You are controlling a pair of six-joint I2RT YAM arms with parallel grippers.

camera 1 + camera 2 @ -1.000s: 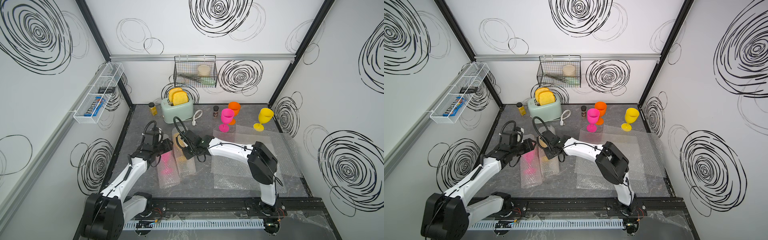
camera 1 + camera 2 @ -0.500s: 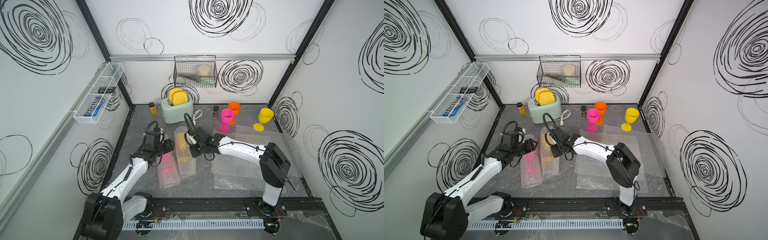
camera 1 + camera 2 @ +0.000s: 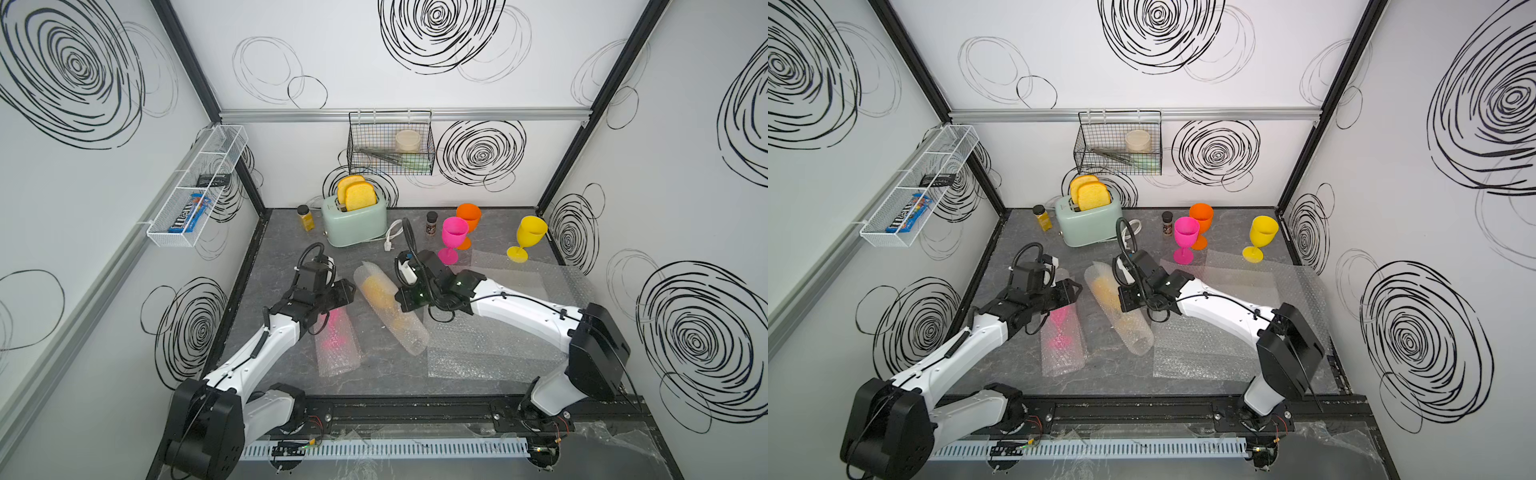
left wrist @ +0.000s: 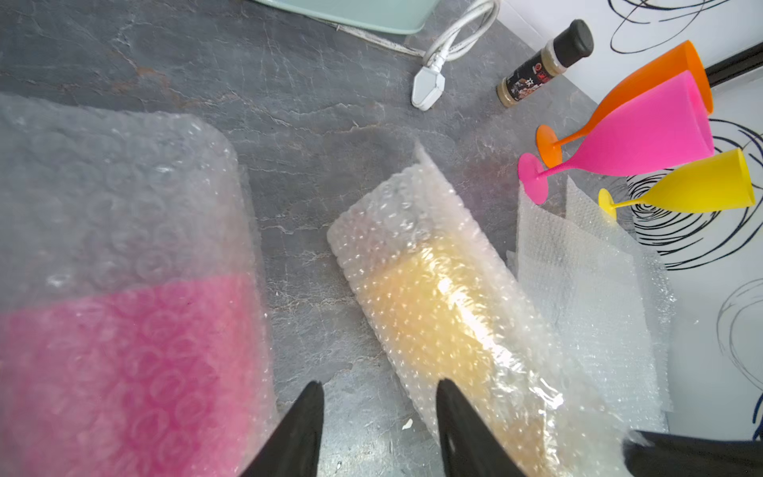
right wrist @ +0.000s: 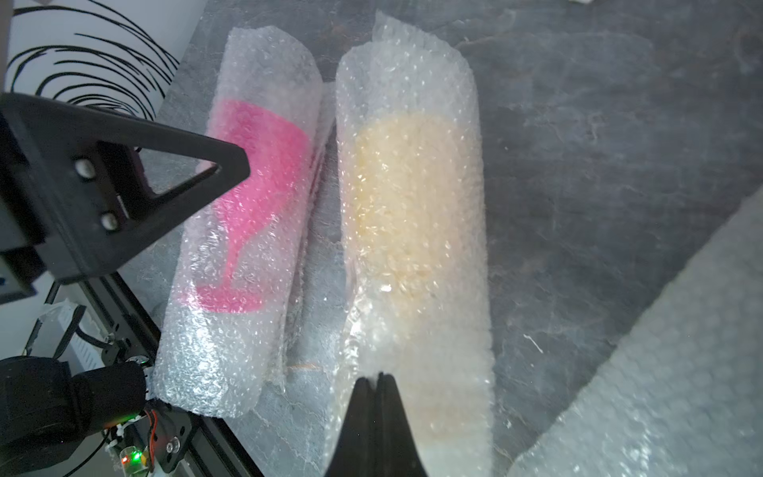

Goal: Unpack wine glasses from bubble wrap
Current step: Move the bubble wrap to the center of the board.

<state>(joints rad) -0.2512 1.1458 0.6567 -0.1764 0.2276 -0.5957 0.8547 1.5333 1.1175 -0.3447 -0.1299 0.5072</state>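
Right wrist view: right fingers [image 5: 363, 413] together over yellow-filled bubble wrap [image 5: 413, 206]; left fingers [image 4: 297, 429] apart.

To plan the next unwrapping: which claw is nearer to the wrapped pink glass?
Left. The left claw hangs open just beside the wrapped pink glass; the right claw is shut on the yellow roll, farther off.

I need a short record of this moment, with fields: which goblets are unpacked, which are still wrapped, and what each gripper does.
Unpacked, standing: pink goblet, orange goblet, yellow goblet, at the back.
Still wrapped, lying: pink tube, yellow tube.
Loose wrap: flat sheets, by the right arm.
Left gripper: open, empty, above the gap between the tubes.
Right gripper: shut on the wrap of the yellow tube.
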